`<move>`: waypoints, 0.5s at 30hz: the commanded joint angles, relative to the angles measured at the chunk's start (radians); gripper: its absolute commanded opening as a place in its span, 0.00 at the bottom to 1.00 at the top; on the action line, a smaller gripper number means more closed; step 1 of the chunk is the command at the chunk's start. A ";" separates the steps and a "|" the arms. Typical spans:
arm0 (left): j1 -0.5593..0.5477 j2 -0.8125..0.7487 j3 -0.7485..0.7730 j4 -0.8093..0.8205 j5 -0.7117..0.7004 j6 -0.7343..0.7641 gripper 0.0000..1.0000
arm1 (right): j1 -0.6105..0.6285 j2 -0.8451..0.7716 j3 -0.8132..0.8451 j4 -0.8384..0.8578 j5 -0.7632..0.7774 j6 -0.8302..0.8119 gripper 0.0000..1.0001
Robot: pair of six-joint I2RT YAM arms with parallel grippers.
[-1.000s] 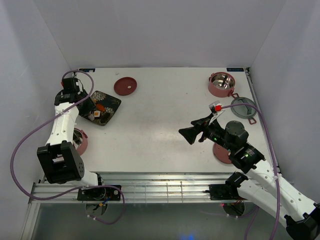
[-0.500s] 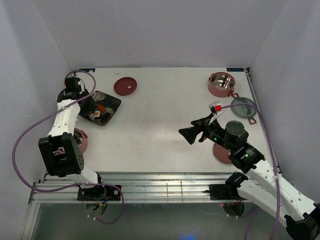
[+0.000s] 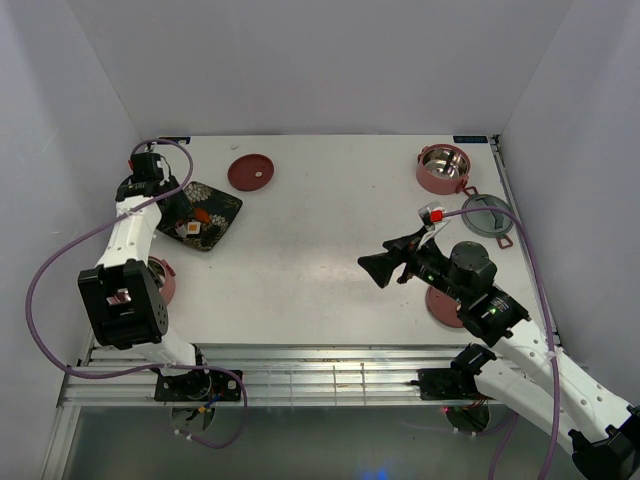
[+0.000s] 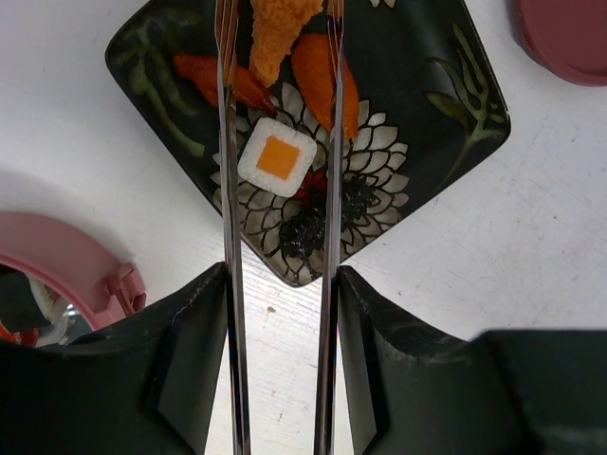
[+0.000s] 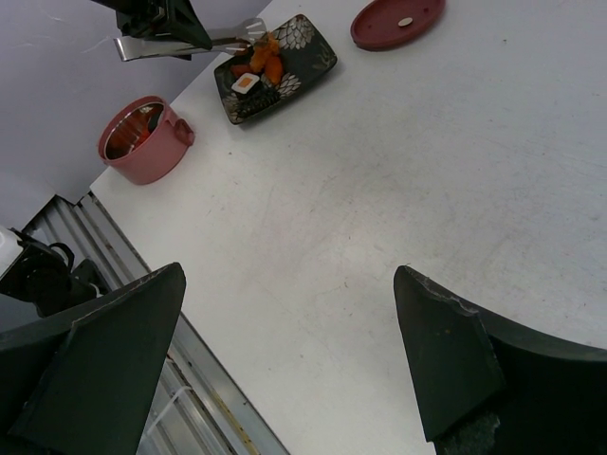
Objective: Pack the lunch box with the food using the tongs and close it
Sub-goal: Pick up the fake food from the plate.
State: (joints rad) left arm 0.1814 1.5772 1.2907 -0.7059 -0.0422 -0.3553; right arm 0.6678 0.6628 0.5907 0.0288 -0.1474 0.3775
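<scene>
View from above and from both wrists of a white table point(image 3: 320, 260). The right gripper point(image 5: 285, 275) hangs above the table's bare middle, jaws spread wide with nothing between them. The left gripper point(image 4: 282, 275), at the far left, is clamped on the silver tongs point(image 4: 229, 190). The tongs' two arms run along the inner faces of its fingers and reach out over the plate.

The lunch box lies in parts:
- The first tier point(image 3: 443, 168) is at the far right, its steel inside showing.
- The second tier point(image 5: 142, 142) is at the near left, partly under the left arm.
- The dark-red lid point(image 3: 250, 172) lies flat near the far edge, apart from both tiers.

The dark square floral plate point(image 4: 446, 104) sits just beyond the second tier and carries the food. A white roll with an orange centre point(image 4: 277, 157) and a battered orange piece point(image 4: 280, 28) show between the tong arms. Orange-red pieces point(image 4: 327, 81) lie beside them. Whether the battered piece is pinched cannot be told.
</scene>
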 commanded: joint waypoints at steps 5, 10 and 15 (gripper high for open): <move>-0.003 0.017 0.044 0.037 -0.002 0.012 0.61 | 0.000 -0.012 0.006 0.031 0.022 -0.022 0.96; -0.003 0.041 0.041 0.039 -0.007 0.010 0.61 | 0.000 -0.015 0.006 0.028 0.026 -0.023 0.96; -0.003 0.064 0.035 0.039 -0.010 0.003 0.59 | 0.000 -0.015 0.006 0.028 0.026 -0.023 0.96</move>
State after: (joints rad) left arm 0.1810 1.6493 1.2980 -0.6945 -0.0425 -0.3557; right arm 0.6678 0.6601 0.5907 0.0265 -0.1333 0.3687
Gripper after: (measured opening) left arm 0.601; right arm 0.960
